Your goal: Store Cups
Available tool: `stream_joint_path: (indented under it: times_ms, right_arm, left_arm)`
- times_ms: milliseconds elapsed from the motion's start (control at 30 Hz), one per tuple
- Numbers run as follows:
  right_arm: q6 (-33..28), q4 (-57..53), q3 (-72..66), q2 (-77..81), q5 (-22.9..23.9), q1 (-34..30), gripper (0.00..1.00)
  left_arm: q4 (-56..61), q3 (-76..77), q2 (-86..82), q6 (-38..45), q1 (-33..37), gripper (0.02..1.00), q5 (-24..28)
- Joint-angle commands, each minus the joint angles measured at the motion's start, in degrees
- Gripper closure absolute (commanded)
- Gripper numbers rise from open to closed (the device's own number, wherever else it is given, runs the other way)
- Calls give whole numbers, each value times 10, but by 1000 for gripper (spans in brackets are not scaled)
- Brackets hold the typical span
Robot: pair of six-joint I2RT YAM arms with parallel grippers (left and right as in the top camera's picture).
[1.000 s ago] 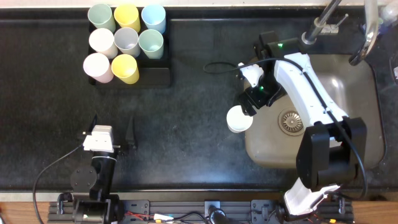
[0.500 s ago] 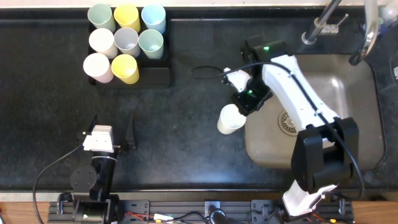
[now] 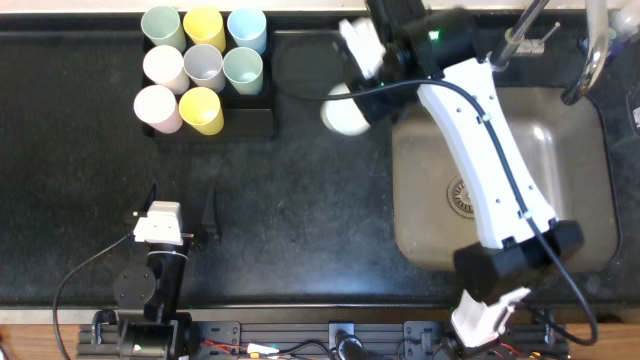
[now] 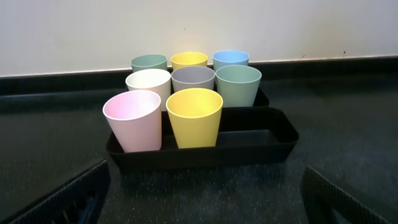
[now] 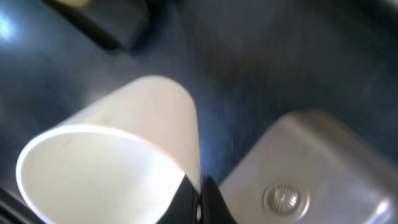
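Dark speckled desk (image 3: 300,200) across the top view, with a steel sink (image 3: 570,120) set in at the right, a round drain (image 3: 468,195) in its floor and a faucet (image 3: 520,35) at its far edge. Pale wall (image 4: 186,25) just behind the desk's far edge, seen from the left wrist. Cables (image 3: 300,348) along the near edge, by the arm bases.

Black tray (image 3: 255,125) at the far left of the desk, holding eight cups (image 3: 204,68) upright in three rows: green, yellow and blue at the back; white, grey and green in the middle; pink and yellow in front. Front right slot of the tray free. From above, mostly mouths and rims; from the left wrist, the cups' tapered sides and the tray's low wall as well.

Left pincer (image 3: 181,203) well above the desk on the near side of the tray, well apart from it. Fingers spread wide, nothing between them.

Right pincer (image 5: 200,198) pinching the rim of a white cup (image 5: 124,143). Cup lifted off the desk and tilted, mouth toward the wrist camera. In the top view, blurred, near the desk's far edge between tray and sink. From the right wrist, dark desk beneath the cup, with sink rim and drain off to one side. Small green light (image 3: 433,37) glowing on the right arm near its wrist.
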Motion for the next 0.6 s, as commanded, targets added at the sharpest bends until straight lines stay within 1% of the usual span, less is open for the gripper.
stream_joint_path:
  times_ms: [33,67,167,333,400,467,600]
  right_arm:
    - [34,-28,174,101,28,49,956]
    - [34,-30,206,122,38,59,958]
    - [26,-32,263,170,49,89,956]
    - [26,-14,268,217,55,126,956]
    - [26,-3,268,241,75,141,954]
    - [22,7,268,252,83,149,956]
    - [22,16,268,269,83,153,958]
  left_arm:
    - [0,-2,-7,7,3,20,4]
    - [0,-2,-7,7,3,23,4]
    - [0,-2,-7,7,3,20,4]
    - [0,-2,-7,7,3,20,4]
    - [0,-2,-7,7,3,20,4]
    - [0,-2,-7,7,3,20,4]
    - [0,-2,-7,7,3,20,4]
